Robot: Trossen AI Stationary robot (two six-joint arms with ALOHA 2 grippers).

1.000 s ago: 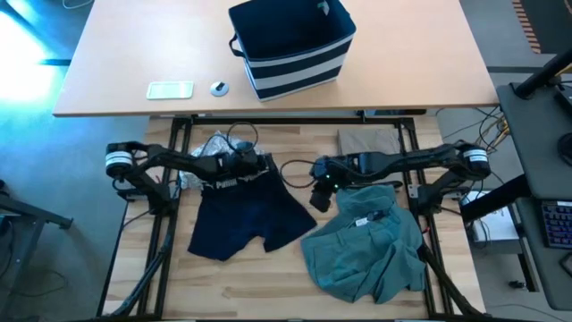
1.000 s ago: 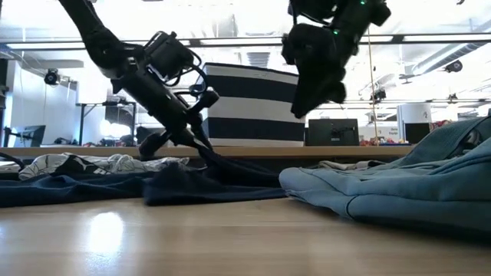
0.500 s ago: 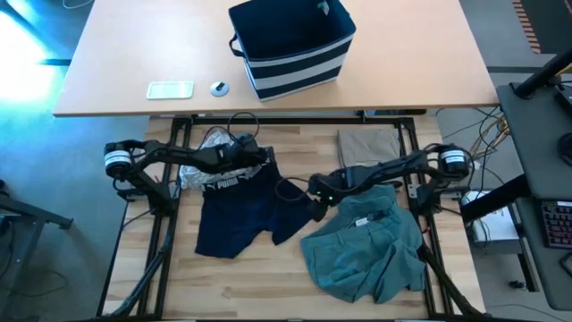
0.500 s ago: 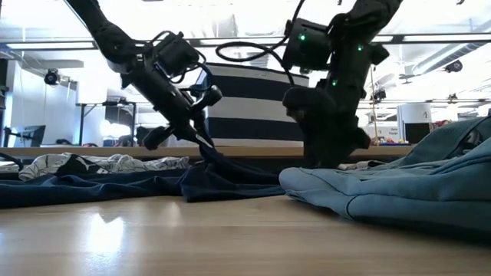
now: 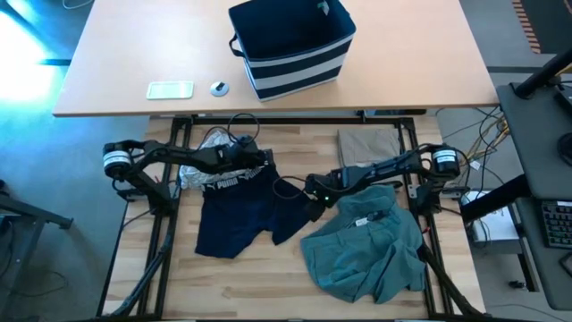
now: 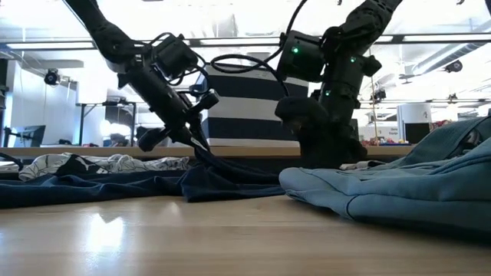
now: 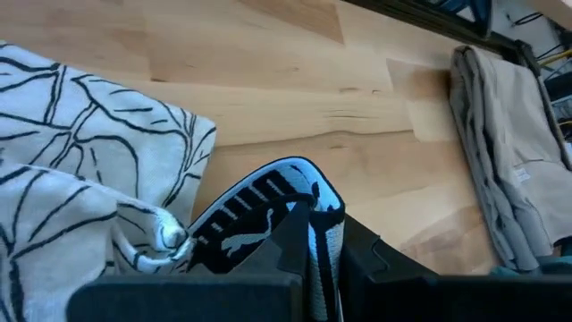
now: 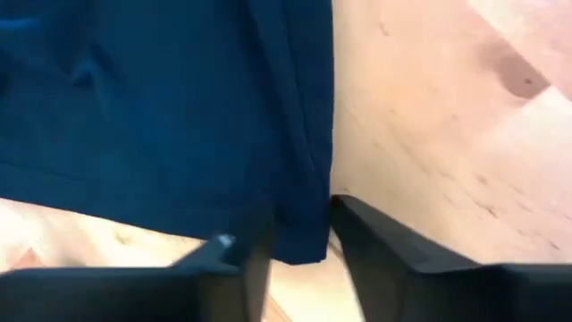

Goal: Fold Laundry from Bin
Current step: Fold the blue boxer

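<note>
Step in hand: spreading the dark navy shorts [image 5: 239, 213] flat on the wooden bench [image 5: 268, 268], judged the first stage of a fold.
Left gripper [image 5: 259, 162]: clamped tight on the shorts' waistband, by the white print, near the bench's far edge.
Right gripper [image 5: 315, 202]: low at the hem of the shorts' leg nearest the bench's middle; its fingers [image 8: 380, 250] straddled the hem edge with a narrow gap, and whether they had truly pinched the cloth could not be told.
Other laundry: the teal-green garment [image 5: 366, 246] lay crumpled toward the bench's right near corner; the tan one [image 5: 368, 141] sat folded at the far edge, right of centre; the grey-white patterned one [image 5: 207, 148] was bunched at the far edge, just beside the waistband.
Bin [image 5: 295, 45]: on the separate table [image 5: 116, 54] beyond the bench.
Doing it well: probably take the hem through both layers, draw it away from the waistband until the leg lies smooth, and keep clear of the teal-green garment.
</note>
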